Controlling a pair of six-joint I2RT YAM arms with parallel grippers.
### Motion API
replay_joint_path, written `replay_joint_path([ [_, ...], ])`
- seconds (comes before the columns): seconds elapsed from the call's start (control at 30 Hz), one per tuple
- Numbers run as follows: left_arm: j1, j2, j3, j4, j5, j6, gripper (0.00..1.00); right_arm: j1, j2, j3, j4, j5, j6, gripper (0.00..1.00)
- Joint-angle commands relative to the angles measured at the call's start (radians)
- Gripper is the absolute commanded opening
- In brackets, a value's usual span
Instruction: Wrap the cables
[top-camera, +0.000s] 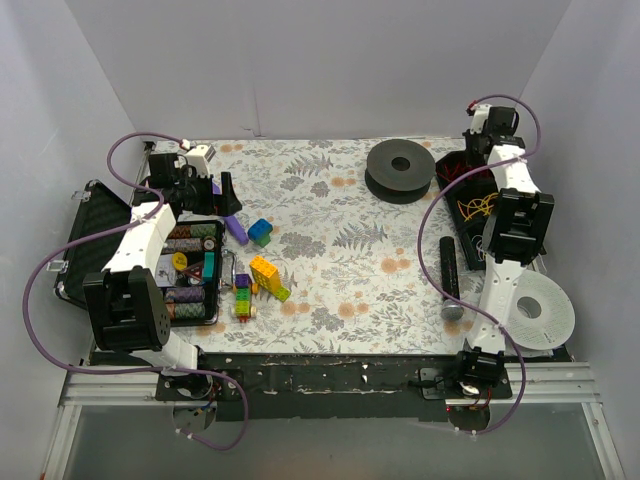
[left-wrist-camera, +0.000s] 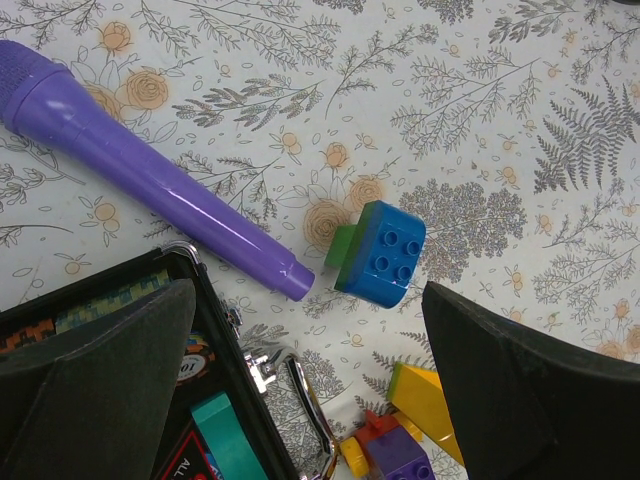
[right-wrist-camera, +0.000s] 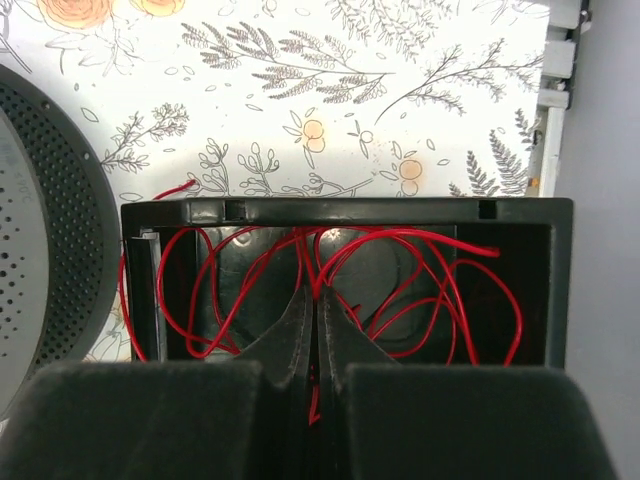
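Observation:
Thin red wire (right-wrist-camera: 230, 290) lies in loose loops inside a black tray (right-wrist-camera: 350, 212) at the table's far right. It also shows in the top view (top-camera: 455, 172). My right gripper (right-wrist-camera: 316, 298) is down in the tray, jaws pressed together on a bunch of the red strands, with a strand showing in the slit between the fingers. In the top view the right gripper (top-camera: 478, 150) sits over the tray's far end. My left gripper (left-wrist-camera: 305, 375) is open and empty, hovering above the case edge and toy bricks; in the top view it (top-camera: 212, 190) is at the far left.
A black spool (top-camera: 400, 170) lies left of the tray, its perforated flange in the right wrist view (right-wrist-camera: 45, 230). Yellow wires (top-camera: 478, 208) lie in a nearer tray part. A purple toy microphone (left-wrist-camera: 150, 180), blue-green brick (left-wrist-camera: 380, 250), open black case (top-camera: 190, 270), black cylinder (top-camera: 449, 272), white spool (top-camera: 540, 312).

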Motion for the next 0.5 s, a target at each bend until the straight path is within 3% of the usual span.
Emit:
replay_joint_path([
  [0.0,0.003,-0.014,0.025,-0.004,0.025,0.015,0.98,-0.003,-0.169,-0.008,0.094,-0.017,0.008,0.01],
  [0.3,0.003,-0.043,0.020,-0.003,0.036,0.023,0.98,-0.002,-0.464,-0.248,0.315,0.033,0.083,0.01],
  [0.47,0.003,-0.065,0.020,-0.009,0.042,0.027,0.98,0.003,-0.516,-0.305,0.352,0.057,0.088,0.01],
])
